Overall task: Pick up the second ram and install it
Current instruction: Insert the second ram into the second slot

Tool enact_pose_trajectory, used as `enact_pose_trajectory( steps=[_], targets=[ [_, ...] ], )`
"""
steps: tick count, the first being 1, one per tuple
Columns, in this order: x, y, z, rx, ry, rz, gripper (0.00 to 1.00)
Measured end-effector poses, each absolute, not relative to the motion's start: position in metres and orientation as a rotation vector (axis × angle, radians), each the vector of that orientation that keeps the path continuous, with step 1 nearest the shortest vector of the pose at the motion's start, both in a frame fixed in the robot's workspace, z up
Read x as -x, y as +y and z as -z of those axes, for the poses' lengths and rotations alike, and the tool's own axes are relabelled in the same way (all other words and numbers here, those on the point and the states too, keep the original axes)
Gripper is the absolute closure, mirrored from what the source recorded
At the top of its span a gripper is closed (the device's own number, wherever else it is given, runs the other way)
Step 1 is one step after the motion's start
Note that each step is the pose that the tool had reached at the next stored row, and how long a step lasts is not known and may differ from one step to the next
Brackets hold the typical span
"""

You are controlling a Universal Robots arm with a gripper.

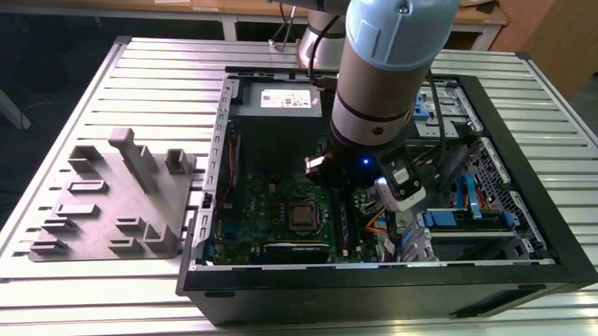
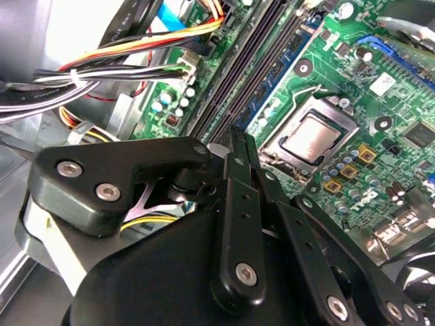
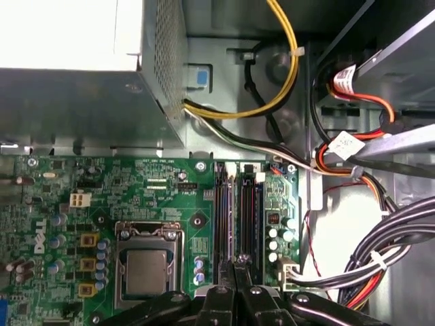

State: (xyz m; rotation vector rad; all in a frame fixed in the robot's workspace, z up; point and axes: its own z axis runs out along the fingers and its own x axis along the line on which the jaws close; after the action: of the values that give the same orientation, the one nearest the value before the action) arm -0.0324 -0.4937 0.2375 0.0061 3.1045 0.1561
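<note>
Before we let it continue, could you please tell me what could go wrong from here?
The gripper, shut on the second ram edge-on above the memory slots, might seat it skewed or between slots. The cables beside the slots could snag its linkage.

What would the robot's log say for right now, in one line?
end effector: shut on ram | where: inside case, over slots | beside: socket
</note>
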Motion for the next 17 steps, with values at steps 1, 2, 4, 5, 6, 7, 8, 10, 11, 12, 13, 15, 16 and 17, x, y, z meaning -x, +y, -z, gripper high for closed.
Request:
enact_pose_trajectory(
  steps=[1, 2, 4, 5, 6, 7, 8, 10, 11, 12, 13, 15, 16, 17],
  targets=[
    [0.0324, -0.4942, -0.2373, -0.006, 3.104, -0.157, 0.92],
    [0.0324, -0.4947, -0.2371, -0.006, 3.104, -0.157, 0.92],
    [0.0324, -0.4951, -0.2355, -0.006, 3.104, -0.157, 0.92],
    [0.0324, -0.4952, -0.2349, -0.006, 3.104, -0.157, 0.92],
    [0.0324, -0.4953, -0.2343, -0.006, 3.104, -0.158, 0.92],
    [0.0324, -0.4954, -0.2338, -0.005, 3.104, -0.159, 0.92],
    [0.0324, -0.4955, -0.2333, -0.005, 3.104, -0.159, 0.92],
    [0.0324, -0.4956, -0.2326, -0.003, 3.104, -0.159, 0.92],
    [0.0324, -0.4957, -0.2325, -0.002, 3.105, -0.159, 0.92],
    [0.0324, -0.4957, -0.2323, 0.000, 3.105, -0.159, 0.92],
    [0.0324, -0.4957, -0.2321, 0.002, 3.105, -0.159, 0.92],
    [0.0324, -0.4957, -0.2318, 0.008, 3.105, -0.159, 0.92],
    [0.0324, -0.4957, -0.2316, 0.011, 3.105, -0.159, 0.92],
    [0.0324, -0.4957, -0.2315, 0.014, 3.105, -0.159, 0.92]
  ],
)
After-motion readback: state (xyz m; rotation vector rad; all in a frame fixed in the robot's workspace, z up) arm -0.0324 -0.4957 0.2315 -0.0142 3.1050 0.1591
